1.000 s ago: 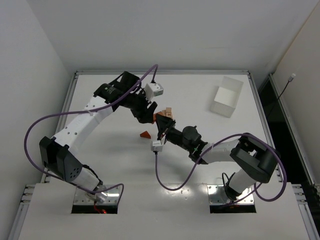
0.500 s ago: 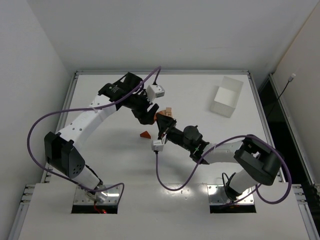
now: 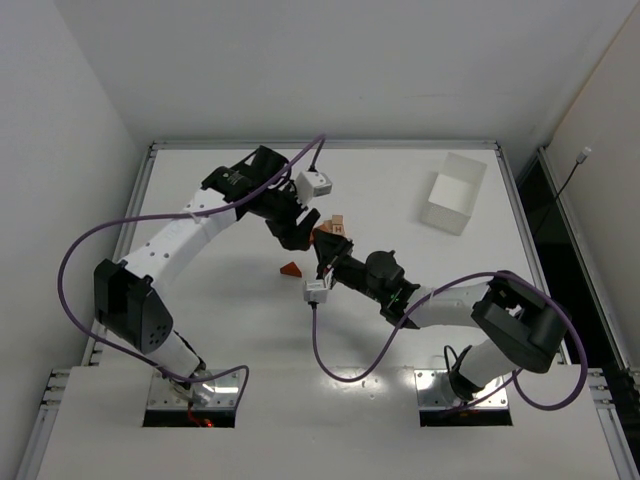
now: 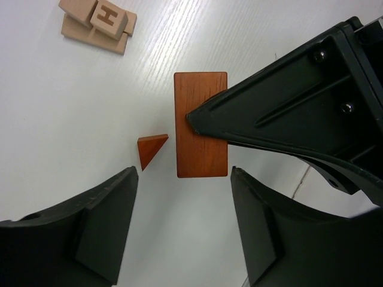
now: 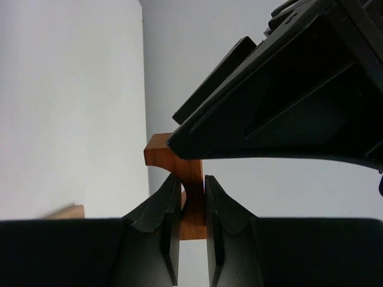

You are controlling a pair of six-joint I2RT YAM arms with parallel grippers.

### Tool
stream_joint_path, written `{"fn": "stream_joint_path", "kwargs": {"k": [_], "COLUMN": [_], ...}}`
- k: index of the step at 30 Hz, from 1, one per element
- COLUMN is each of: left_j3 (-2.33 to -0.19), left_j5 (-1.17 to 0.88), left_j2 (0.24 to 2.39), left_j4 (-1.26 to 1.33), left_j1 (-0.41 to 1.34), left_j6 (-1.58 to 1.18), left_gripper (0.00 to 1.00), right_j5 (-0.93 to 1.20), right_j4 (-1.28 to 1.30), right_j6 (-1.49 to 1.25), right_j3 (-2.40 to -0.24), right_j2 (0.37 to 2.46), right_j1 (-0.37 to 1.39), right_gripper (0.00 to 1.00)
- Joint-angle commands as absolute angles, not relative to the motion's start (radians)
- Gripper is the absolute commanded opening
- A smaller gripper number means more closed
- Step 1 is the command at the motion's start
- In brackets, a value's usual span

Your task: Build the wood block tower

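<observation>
My right gripper [image 5: 192, 179] is shut on a reddish-orange block [image 5: 159, 152] and holds it above the table. From the left wrist view the block [image 4: 201, 125] is a flat rectangle with a right finger across it. My left gripper [image 4: 182, 174] hangs open just over that block's near end, with nothing between its fingers. In the top view the left gripper [image 3: 298, 228] and the right gripper [image 3: 322, 250] meet at mid-table. A small reddish wedge [image 4: 151, 150] lies on the table beside them. Pale tan blocks [image 4: 99, 24], one marked H, are stacked a little further off.
A white rectangular tray [image 3: 453, 192] stands at the back right. The wedge [image 3: 290, 268] lies just left of the right gripper, and the tan blocks [image 3: 338, 224] sit just behind both grippers. Purple cables loop from both arms over the near table.
The left gripper's jaws stand a little wider than a second ago, and its arm has shifted slightly. The right gripper has kept still with the block.
</observation>
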State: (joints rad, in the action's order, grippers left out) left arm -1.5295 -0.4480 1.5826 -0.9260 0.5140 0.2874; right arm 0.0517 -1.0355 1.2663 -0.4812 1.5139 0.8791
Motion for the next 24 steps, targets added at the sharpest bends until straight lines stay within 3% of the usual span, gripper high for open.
{"fn": "stream_joint_path", "kwargs": {"k": [1, 6, 24], "left_j3": [-1.551, -1.56, -1.551], "left_j5": [-0.471, -0.46, -0.42], "left_j2": [1.588, 1.588, 1.597], "left_j4": [-0.899, -0.899, -0.887], "left_j1": [0.529, 0.538, 0.538], "left_j6": [0.307, 0.307, 0.307], "left_gripper": [0.62, 0.73, 0.73], "right_j5": [0.063, 0.063, 0.054], "right_j4": [-1.058, -1.069, -1.042], "right_j6": [1.239, 1.239, 1.221], "right_j3": [-0.525, -0.525, -0.479], "right_j2": [1.494, 1.503, 1.436], "right_j1": [0.882, 0.882, 0.9], "right_gripper": [0.0, 0.0, 0.0]}}
